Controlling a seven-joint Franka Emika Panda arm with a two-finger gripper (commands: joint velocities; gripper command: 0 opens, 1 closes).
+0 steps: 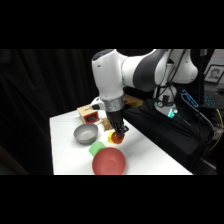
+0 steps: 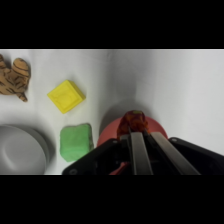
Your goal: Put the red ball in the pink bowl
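The claw (image 1: pixel 117 134) is clenched on the red ball (image 1: pixel 116 138) and holds it clear of the bench (image 1: pixel 65 130), just up and beyond the far rim of the pink bowl (image 1: pixel 109 161). In the wrist view the red ball (image 2: pixel 134 120) sits at the end of the two fingers (image 2: pixel 137 150), with the pink bowl (image 2: pixel 107 132) showing as a red arc directly below it. Handling judgement: the ball appears small and light, so weight places little demand on the grip; the roundness is the main concern, since a sphere offers only two small contact patches and can squirt out sideways if the fingers close off-centre. The correct hold is across the widest part, with the fingers on opposite sides, but the present grasp only pinches it near the top. The surface looks lumpy and mottled; whether it is hard or soft cannot be determined here. Once released the ball will probably roll or bounce, so a low release over the middle of the bowl is advisable, not at the rim. Nearby items to avoid: the green block (image 2: pixel 76 141) just beside the pink bowl, the yellow cube (image 2: pixel 66 96), the grey metal bowl (image 2: pixel 22 150), and a brown striped toy (image 2: pixel 14 77) further off
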